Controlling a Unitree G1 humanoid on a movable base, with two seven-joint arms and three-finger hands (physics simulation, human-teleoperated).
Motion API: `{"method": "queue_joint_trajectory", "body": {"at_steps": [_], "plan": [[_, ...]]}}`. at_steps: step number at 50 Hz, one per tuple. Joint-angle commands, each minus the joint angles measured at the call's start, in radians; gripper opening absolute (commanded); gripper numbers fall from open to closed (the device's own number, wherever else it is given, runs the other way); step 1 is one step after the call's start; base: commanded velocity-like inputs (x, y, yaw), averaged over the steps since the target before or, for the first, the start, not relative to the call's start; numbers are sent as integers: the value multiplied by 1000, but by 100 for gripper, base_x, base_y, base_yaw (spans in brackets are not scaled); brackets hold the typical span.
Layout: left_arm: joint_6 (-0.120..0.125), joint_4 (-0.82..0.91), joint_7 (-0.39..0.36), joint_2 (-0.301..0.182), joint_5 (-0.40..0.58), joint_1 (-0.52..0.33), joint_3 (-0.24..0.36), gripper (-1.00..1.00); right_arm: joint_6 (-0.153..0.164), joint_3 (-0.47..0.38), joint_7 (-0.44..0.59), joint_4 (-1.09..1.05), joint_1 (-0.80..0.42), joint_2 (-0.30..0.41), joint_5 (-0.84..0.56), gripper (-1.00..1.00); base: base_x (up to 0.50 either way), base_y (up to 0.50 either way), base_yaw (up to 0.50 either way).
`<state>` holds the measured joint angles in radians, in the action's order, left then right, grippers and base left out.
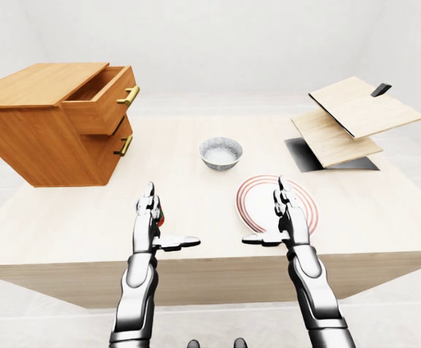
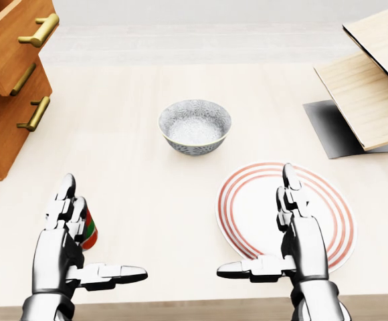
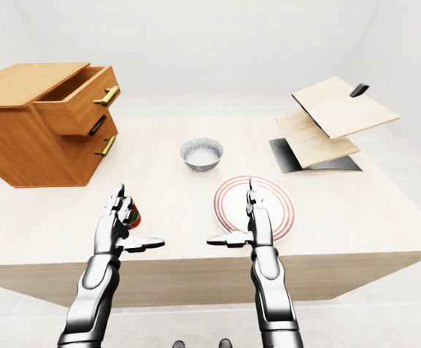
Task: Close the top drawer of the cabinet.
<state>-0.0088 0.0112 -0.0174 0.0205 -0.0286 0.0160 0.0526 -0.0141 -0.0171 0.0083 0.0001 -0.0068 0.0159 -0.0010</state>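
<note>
Pale wood bench (image 1: 196,156) carries everything. Cabinet (image 1: 40,130) sits at its far left corner; top drawer (image 1: 101,98) pulled out, brass handle (image 1: 129,95) twd the bowl (image 1: 221,153). Bowl mid-bench, right of cabinet. Red-ringed plate (image 2: 314,200) below-right of bowl. Left hand (image 2: 67,244) hovers well below cabinet, fingers (image 2: 65,194) wide, thumb out, empty; small red-green item (image 3: 133,215) just behind it. Right hand (image 2: 294,234) over plate's near edge, fingers wide, empty. Boards (image 1: 356,116) opp. the cabinet, far right.
</note>
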Motion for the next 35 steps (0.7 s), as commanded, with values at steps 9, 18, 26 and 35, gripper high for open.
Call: {"method": "queue_joint_trajectory", "body": {"at_steps": [9, 18, 26, 35], "plan": [[47, 24, -36, -27, -29, 0, -5, 100, 5, -24, 28, -12, 19, 0, 25, 100, 0, 0, 0], [96, 336, -16, -47, -74, -13, 17, 100, 101, -35, 27, -327, 67, 11, 57, 100, 0, 0, 0], [96, 489, 7, -68, -82, -46, 51, 100, 101, -73, 31, -509, 42, 27, 68, 100, 0, 0, 0], [96, 567, 15, -72, -113, -76, 89, 100, 101, -121, 48, -583, 35, 32, 78, 100, 0, 0, 0]]}}
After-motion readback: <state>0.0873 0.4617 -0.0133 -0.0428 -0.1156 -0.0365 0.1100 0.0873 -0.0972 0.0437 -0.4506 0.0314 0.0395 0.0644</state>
